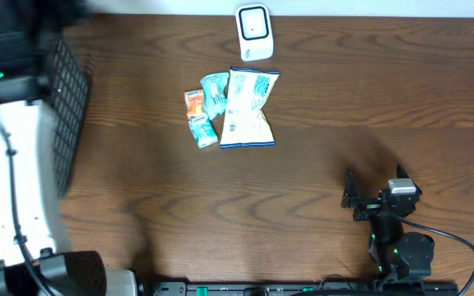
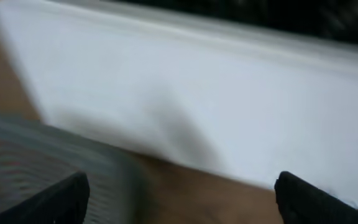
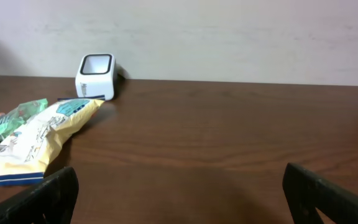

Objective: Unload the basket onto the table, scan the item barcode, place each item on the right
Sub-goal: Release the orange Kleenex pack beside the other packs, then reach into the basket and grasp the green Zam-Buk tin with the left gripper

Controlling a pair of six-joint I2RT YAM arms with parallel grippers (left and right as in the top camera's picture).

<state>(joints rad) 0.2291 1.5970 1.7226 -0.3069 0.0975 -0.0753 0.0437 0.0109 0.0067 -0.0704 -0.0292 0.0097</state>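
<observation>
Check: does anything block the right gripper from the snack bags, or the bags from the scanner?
Nothing visible does. Bare table lies between the open right gripper and the snack bags. The scanner stands just beyond the bags with nothing between.

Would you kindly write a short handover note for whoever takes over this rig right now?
Fingers: the left gripper is open and empty near the wire basket, its view blurred. The right gripper is open and empty, facing the scanner.
Items: the large white bag, orange packet and teal packet lie bunched on the table, just in front of the scanner.
Done: the pictures show no scan, and the basket's contents are hidden.
Left: pick up an item and show its barcode to the scanner.
</observation>
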